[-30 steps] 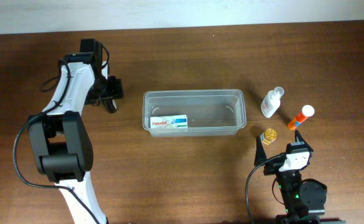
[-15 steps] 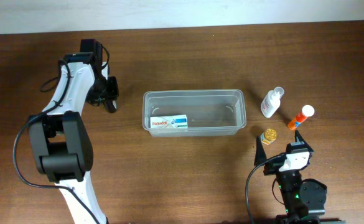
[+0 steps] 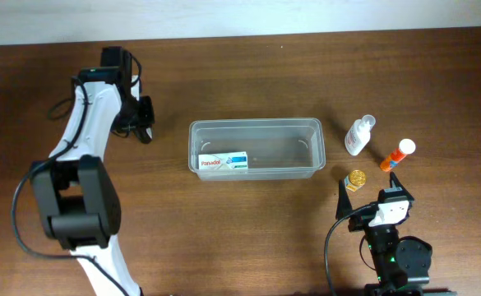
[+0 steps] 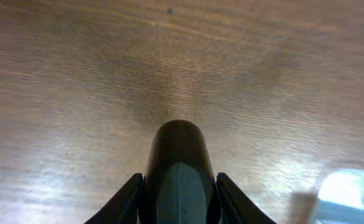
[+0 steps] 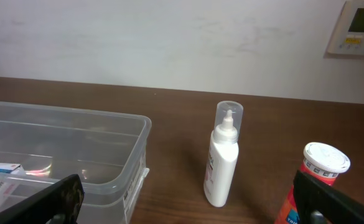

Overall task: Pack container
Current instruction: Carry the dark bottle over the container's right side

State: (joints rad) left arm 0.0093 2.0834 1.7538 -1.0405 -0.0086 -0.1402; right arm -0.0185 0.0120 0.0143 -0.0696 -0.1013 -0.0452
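As the overhead shows, the container (image 3: 256,124) sits mid-table, a Panadol box (image 3: 224,161) inside its left end. At my left wrist, my left gripper (image 4: 178,182) flanks a dark rounded thing (image 4: 178,146); pinching or not, I cannot tell. From my right wrist, my right gripper (image 5: 194,208) is spread wide, the container ahead-left.

A small white box (image 3: 224,162) lying inside the clear container (image 3: 256,125) carries the brand name "Panadol" in red letters on its top face. Print on the white spray bottle (image 5: 222,163) is too small to read
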